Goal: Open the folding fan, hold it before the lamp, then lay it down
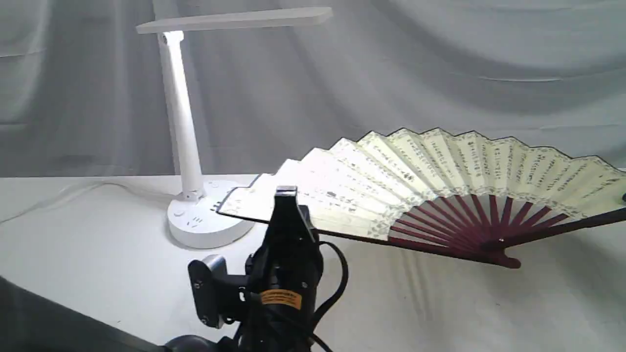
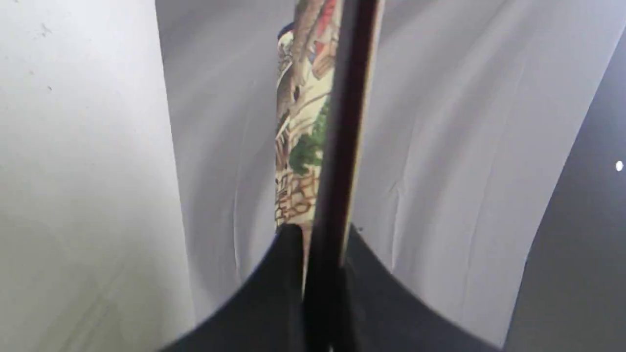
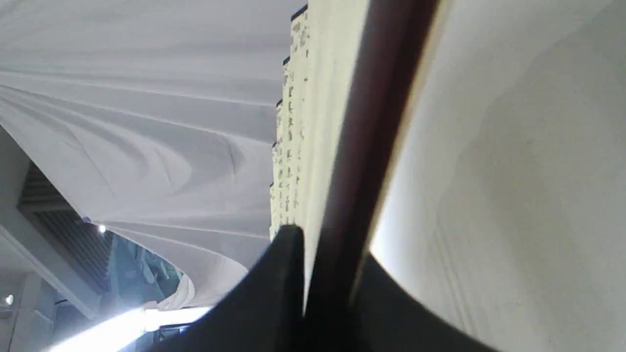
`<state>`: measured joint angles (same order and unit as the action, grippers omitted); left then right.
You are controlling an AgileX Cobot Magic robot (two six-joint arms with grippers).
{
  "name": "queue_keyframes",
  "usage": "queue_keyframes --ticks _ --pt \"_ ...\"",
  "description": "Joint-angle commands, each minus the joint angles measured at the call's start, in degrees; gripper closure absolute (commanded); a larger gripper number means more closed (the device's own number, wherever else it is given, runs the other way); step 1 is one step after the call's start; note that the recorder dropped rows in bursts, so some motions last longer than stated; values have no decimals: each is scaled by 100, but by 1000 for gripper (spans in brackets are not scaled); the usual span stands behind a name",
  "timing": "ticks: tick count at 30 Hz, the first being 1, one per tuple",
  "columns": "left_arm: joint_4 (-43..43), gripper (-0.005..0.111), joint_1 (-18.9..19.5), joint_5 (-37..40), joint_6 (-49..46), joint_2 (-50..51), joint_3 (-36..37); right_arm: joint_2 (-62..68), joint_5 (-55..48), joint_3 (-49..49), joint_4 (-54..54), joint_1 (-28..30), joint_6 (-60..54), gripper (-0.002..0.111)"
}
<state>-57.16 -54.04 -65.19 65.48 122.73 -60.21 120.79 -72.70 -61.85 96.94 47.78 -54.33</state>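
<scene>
Spanning left hand (image 2: 320,233), right hand (image 3: 332,240): folding fan (image 1: 440,168)

Pale grey cloth (image 1: 440,58) hangs in broad folds across the upper half of the frame, meeting a white table (image 1: 88,234) that fills the lower half. A dark edge (image 1: 29,318) cuts the lower left corner. In the right wrist view, a bright strip of light (image 3: 161,318) glares at lower left, below dark slats (image 3: 63,230).

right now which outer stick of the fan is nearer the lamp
The left stick, clamped in the left gripper; its tip sits by the lamp base. The other stick runs off toward the right edge.
</scene>
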Motion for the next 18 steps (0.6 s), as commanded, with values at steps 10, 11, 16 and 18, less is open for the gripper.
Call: queue_keyframes --ticks 10,11,16,18 --pt "-97 107 486 -477 236 -907 1018 -50 274 10 301 -1000 -281 108" --pt "-102 107 514 -477 236 -951 1078 -50 274 10 301 -1077 -281 108" --pt "-309 107 544 -477 323 -1374 1609 -60 274 10 301 -1466 -281 108" --pt "-309 107 544 -477 323 -1525 1815 -101 274 10 301 -1610 -281 108"
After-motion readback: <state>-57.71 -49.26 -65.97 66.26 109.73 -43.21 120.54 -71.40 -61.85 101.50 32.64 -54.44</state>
